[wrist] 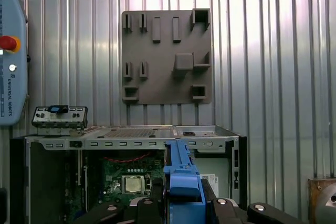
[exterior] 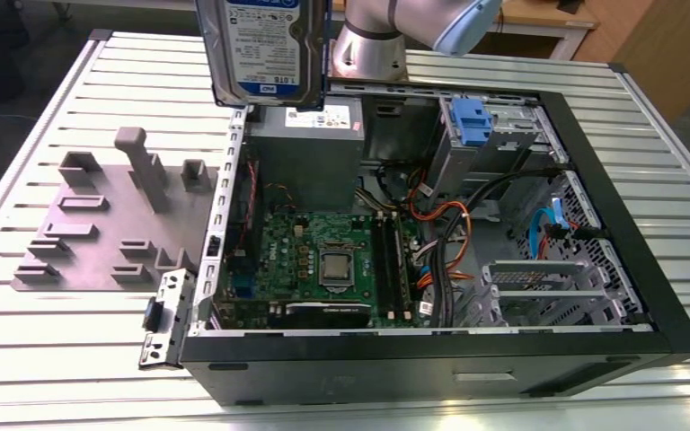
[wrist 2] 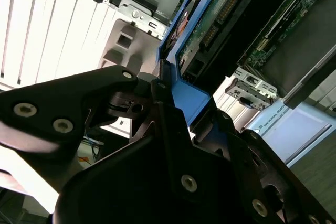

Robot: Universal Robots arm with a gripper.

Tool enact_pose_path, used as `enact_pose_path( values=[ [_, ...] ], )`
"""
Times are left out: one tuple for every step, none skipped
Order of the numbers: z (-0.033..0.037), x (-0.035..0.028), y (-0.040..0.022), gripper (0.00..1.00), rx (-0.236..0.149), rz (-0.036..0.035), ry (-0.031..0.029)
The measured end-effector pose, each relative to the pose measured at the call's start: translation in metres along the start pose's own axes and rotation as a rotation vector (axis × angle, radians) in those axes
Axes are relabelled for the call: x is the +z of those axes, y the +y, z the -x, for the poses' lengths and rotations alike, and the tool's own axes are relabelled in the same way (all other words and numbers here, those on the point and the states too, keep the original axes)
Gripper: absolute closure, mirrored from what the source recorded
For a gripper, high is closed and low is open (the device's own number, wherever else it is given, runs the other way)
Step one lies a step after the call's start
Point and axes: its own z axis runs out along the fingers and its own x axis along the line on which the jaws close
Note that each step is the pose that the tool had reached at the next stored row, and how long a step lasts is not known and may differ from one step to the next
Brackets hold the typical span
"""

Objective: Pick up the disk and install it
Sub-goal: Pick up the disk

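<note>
Pick done, install not done. Disk (exterior: 261,54) hangs upright in the air above the far corner of the case (exterior: 441,364), towards the exterior view's left, touching nothing. Pincer (wrist 2: 184,100) is clenched on its blue carrier edge. My read: this is the transport step. The next move calls for turning the disk to match the bay (exterior: 507,135) and keeping clear of the cables (exterior: 441,215).

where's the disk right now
In the exterior view the disk hangs upright near the top edge, toward that view's left, just above the grey power supply in the open computer case; the gripper clamps its blue carrier.
</note>
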Motion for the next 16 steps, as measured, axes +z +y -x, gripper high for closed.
enact_pose_path(
  values=[
    [-0.0001,0.0000,0.0000,0.63,0.000,0.0000,0.0000],
    [-0.0002,0.0000,0.0000,0.63,0.000,0.0000,0.0000],
    [-0.0002,0.0000,0.0000,0.63,0.000,0.0000,0.0001],
    [-0.0002,0.0001,0.0000,0.63,0.000,0.0000,0.0000],
    [-0.0005,0.0001,0.0000,0.63,0.000,-0.0001,-0.0001],
    [-0.0010,0.0000,0.0000,0.63,0.000,0.0000,0.0000],
    [-0.0015,0.0000,-0.0001,0.63,0.000,0.0000,0.0001],
    [-0.0020,0.0000,-0.0001,0.63,0.000,0.0000,0.0000],
    [-0.0026,0.0000,-0.0001,0.63,0.000,0.0000,0.0001],
    [-0.0032,0.0000,-0.0001,0.63,0.000,0.0000,0.0000],
    [-0.0041,0.0000,-0.0002,0.63,0.000,0.0000,0.0000],
    [-0.0049,0.0001,-0.0002,0.63,0.000,0.0000,0.0000],
    [-0.0057,0.0001,-0.0002,0.63,0.000,0.0000,0.0000],
    [-0.0065,0.0001,-0.0002,0.63,0.000,-0.0001,0.0000],
    [-0.0071,0.0001,-0.0003,0.63,0.000,0.0000,0.0000],
    [-0.0075,0.0001,-0.0003,0.63,0.000,0.0000,0.0000]
  ],
)
